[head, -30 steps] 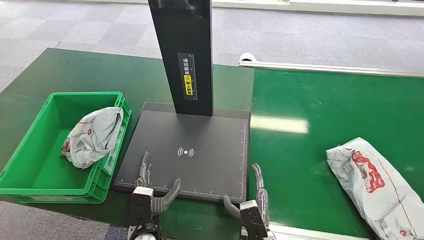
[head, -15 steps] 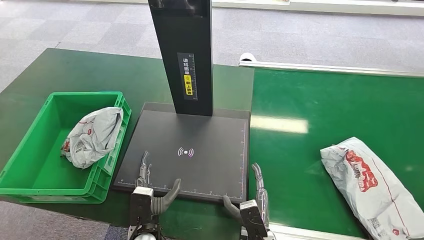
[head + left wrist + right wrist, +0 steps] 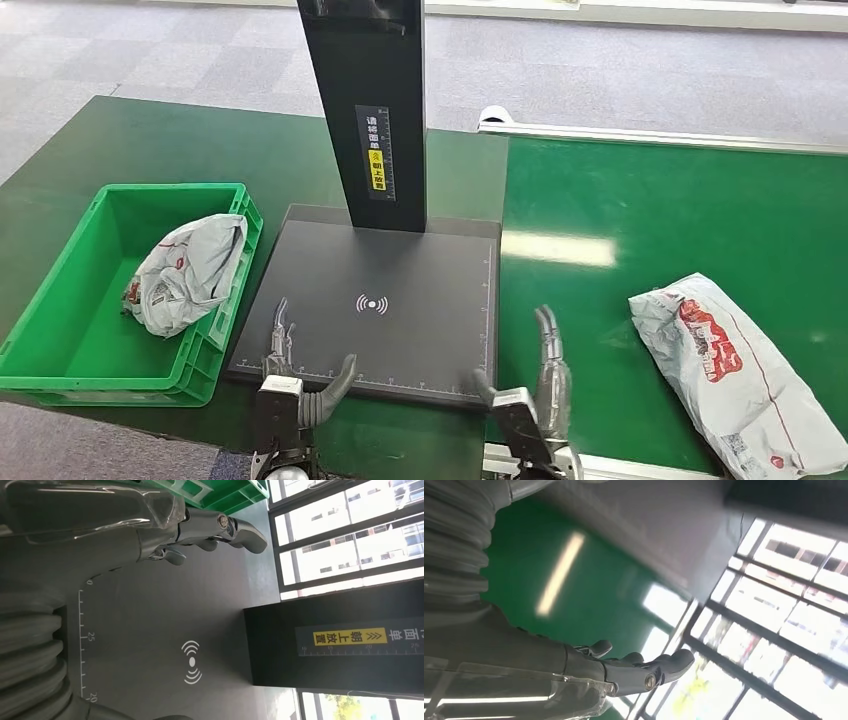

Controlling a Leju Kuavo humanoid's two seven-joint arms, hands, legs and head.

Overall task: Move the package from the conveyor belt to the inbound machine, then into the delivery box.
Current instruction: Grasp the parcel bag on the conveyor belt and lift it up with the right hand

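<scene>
White and grey, with red lettering, the crumpled plastic mailer package (image 3: pixel 733 375) lies on the glossy green conveyor belt (image 3: pixel 650 215), well to the right of both hands and touching neither; this looks like the parcel the task means, waiting to be picked up. The right hand (image 3: pixel 535 400) is raised over the belt's near edge, between the package and the scanner. Its fingers (image 3: pixel 644 667) are straight, spread and holding nothing, which I judge to be a ready posture for reaching toward the parcel. The left hand (image 3: pixel 295 385) hovers over the near left corner of the flat black inbound scanner plate (image 3: pixel 400 270), its fingers (image 3: pixel 220 527) likewise extended and empty, probably placed there to receive or steady the parcel once it reaches the plate. A tall black scanner column (image 3: pixel 365 110) with a yellow label rises from the plate's far edge. On the dark green counter (image 3: pixel 150 140), just beside the plate's left edge, sits a green plastic delivery box (image 3: pixel 40 330) that already contains a similar crumpled grey bag (image 3: pixel 185 275).
</scene>
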